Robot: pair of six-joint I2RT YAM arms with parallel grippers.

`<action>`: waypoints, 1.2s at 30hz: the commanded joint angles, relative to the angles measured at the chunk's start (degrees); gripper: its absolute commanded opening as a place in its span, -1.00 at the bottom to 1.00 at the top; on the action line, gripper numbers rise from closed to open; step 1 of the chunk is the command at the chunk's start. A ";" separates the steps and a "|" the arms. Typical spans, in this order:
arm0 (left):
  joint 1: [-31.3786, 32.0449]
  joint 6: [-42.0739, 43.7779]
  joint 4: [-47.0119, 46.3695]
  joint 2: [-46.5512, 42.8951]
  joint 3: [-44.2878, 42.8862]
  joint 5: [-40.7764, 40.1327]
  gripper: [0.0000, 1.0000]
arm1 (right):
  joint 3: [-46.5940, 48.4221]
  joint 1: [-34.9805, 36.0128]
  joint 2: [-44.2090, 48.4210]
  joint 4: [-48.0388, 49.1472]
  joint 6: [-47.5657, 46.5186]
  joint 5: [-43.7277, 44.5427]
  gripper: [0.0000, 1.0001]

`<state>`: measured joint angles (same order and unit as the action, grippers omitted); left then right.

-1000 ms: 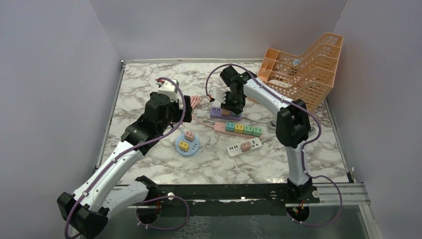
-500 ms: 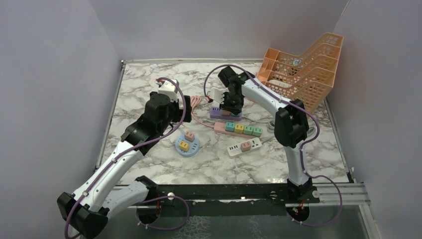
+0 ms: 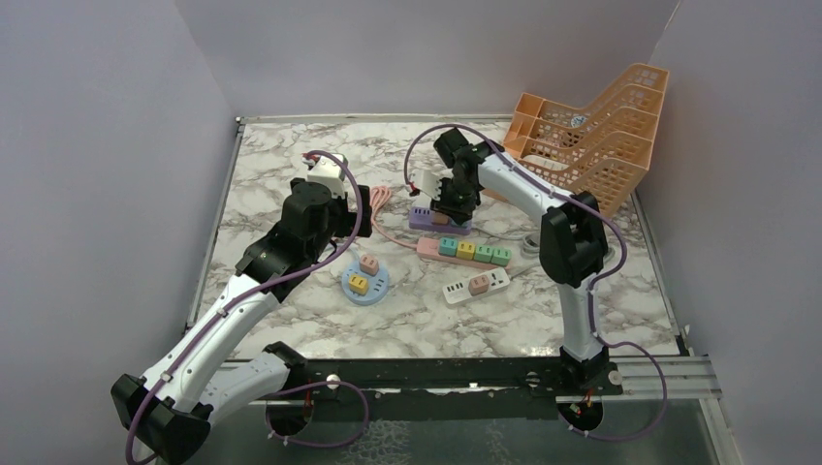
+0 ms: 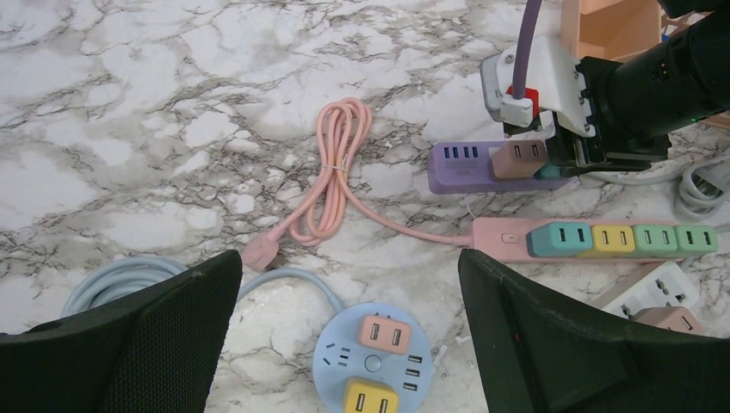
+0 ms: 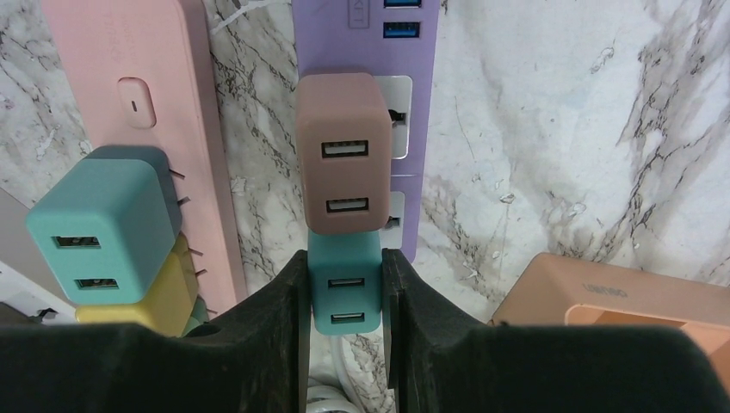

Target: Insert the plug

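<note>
Marbled tabletop spread under both arms. At left, the left gripper hung with its jaws spread wide and empty above a coiled pink cable. Further right, the teal plug, a small rounded cube with two USB slots on its face, sat pinched between the black fingers of the right gripper, at the purple power strip and just beside a brown charger seated there. That arm reached forward, wrist bent down

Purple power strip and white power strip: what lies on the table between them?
The pink power strip, carrying a row of coloured adapters, lies between them; the top external view shows it best.
</note>
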<state>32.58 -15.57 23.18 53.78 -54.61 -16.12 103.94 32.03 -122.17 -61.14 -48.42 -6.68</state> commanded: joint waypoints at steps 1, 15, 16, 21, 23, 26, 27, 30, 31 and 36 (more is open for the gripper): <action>-0.32 0.81 -1.54 -0.42 -0.50 -1.33 0.99 | -5.32 -1.81 -7.48 3.42 0.43 -0.64 -0.96; -0.32 -5.27 -1.70 0.66 -2.42 -1.50 0.99 | 2.92 -2.95 5.20 11.87 13.66 -7.23 0.25; -0.32 -6.13 -1.44 0.48 -2.58 -1.82 0.99 | 1.09 -3.28 8.31 14.73 14.68 -7.31 0.31; -0.32 -6.57 0.64 -1.63 -2.78 -0.15 0.99 | -6.08 -3.64 20.50 21.35 20.57 -2.94 0.41; -0.32 -7.09 1.12 -3.03 -2.49 0.52 0.99 | -10.07 -3.64 25.35 24.26 25.33 -0.31 0.39; -0.32 -7.56 1.68 -5.53 -2.14 1.02 0.99 | -19.88 -3.65 35.75 31.08 34.13 0.95 0.32; -0.32 -7.77 1.97 -6.37 -2.05 0.72 0.99 | -24.44 -3.64 39.73 33.84 37.61 0.83 0.32; -0.32 -7.58 3.88 -8.46 -2.44 -0.24 0.99 | -34.98 -3.64 52.02 37.04 50.42 2.64 0.32; -0.32 -7.39 4.90 -8.92 -2.95 -0.46 0.99 | -37.52 -3.64 55.74 36.26 54.80 3.80 0.32; -0.32 -5.78 8.09 -12.65 -4.05 -0.04 0.99 | -46.05 -3.64 72.05 26.83 69.76 10.54 0.32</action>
<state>32.58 -22.44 28.23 44.36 -56.75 -15.99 62.24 28.42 -59.53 -29.80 4.29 -3.38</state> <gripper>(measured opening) 0.992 0.661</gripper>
